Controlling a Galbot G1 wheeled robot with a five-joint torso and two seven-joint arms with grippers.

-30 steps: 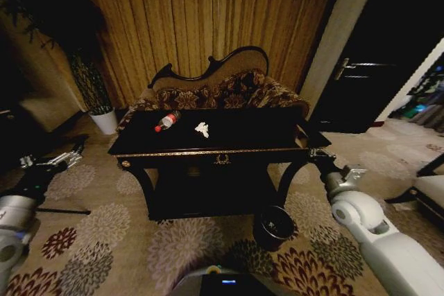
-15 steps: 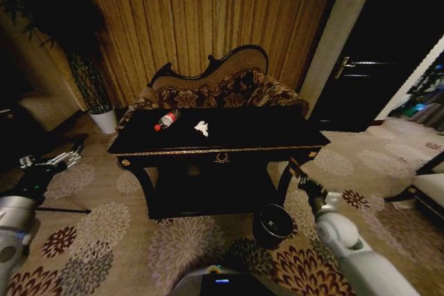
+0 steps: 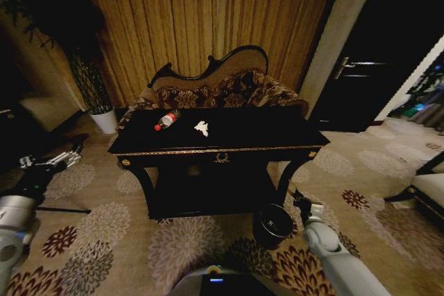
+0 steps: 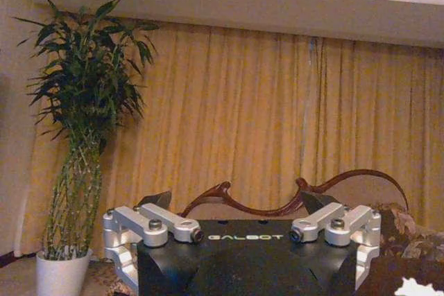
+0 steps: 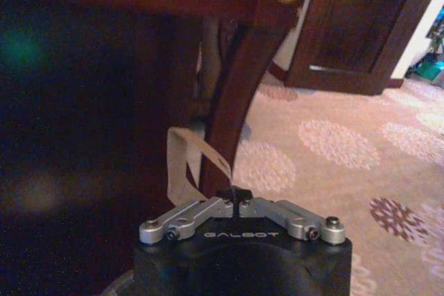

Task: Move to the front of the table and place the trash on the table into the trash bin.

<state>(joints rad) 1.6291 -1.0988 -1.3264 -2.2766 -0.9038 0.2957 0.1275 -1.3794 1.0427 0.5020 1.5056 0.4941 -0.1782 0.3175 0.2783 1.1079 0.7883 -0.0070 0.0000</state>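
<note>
Since a second ago the right gripper point(image 3: 297, 199) has dropped from beside the table's right front corner to floor level, just beside the trash bin point(image 3: 272, 225) and near the table's right front leg; its fingers point(image 5: 234, 195) are pressed together, holding a thin, light-brown strip. On the table point(image 3: 229, 149), the bottle point(image 3: 166, 120) and crumpled paper point(image 3: 202, 128) lie near the back edge, left of centre. Off the table's left end, the left gripper point(image 3: 76, 148) hangs with its fingers point(image 4: 125, 233) spread wide.

Gold pleated curtains point(image 3: 208, 19) cover the back wall behind a carved floral sofa point(image 3: 222, 84). A tall plant in a white pot point(image 3: 105, 119) stands at the left, a dark door point(image 3: 374, 67) at the right. Flower-patterned carpet point(image 3: 104, 240) covers the floor.
</note>
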